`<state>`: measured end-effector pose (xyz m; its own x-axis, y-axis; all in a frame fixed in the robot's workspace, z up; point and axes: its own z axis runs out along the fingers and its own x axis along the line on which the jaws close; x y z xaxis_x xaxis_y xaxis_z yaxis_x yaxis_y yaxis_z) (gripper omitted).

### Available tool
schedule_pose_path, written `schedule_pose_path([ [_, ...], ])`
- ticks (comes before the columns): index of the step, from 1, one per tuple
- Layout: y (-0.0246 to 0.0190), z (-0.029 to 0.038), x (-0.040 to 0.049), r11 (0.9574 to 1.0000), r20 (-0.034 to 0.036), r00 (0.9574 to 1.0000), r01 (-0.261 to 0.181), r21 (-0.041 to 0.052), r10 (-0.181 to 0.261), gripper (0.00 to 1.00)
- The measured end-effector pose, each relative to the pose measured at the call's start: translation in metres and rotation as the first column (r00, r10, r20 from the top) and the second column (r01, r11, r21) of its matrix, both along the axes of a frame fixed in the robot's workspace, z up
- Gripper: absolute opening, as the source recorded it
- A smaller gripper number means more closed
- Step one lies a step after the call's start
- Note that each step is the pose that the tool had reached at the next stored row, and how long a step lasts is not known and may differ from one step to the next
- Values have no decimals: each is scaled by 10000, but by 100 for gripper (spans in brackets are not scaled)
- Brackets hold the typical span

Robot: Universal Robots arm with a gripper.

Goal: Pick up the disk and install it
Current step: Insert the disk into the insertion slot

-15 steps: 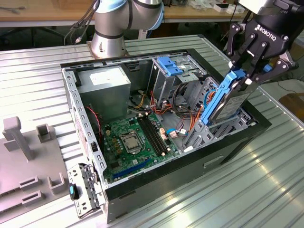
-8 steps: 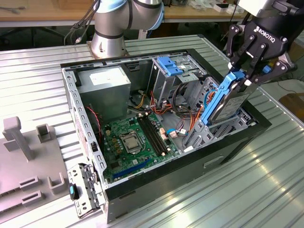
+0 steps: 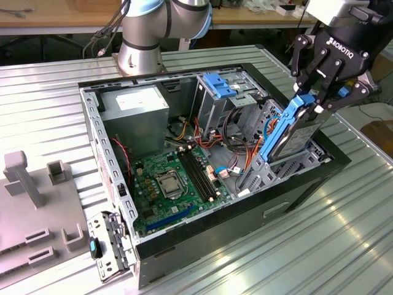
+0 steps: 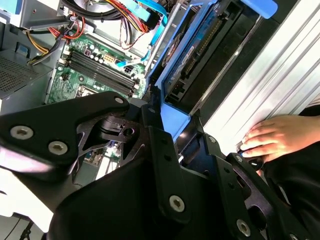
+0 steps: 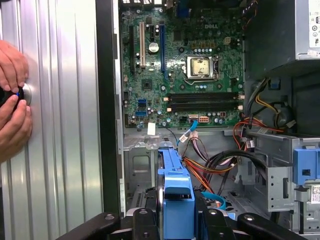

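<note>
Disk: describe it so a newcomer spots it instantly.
Find the open computer case. At its end on the exterior view's right, the disk stands tilted, gripped on top by the claw. Unlike the fixed blue bracket nearby, it's a silver-grey slab with a blue rail.

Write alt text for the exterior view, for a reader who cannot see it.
A black tool grips the top of the disk, which stands tilted with its lower end inside an open computer case on a ribbed metal table. The motherboard and a grey power supply lie exposed.
</note>
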<state>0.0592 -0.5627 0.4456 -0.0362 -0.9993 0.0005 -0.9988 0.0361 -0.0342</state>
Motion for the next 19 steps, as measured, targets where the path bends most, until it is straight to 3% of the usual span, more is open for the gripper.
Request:
schedule_pose_path([
  [19,-3,-99,6,10000,-4,10000,0,0,0,37],
])
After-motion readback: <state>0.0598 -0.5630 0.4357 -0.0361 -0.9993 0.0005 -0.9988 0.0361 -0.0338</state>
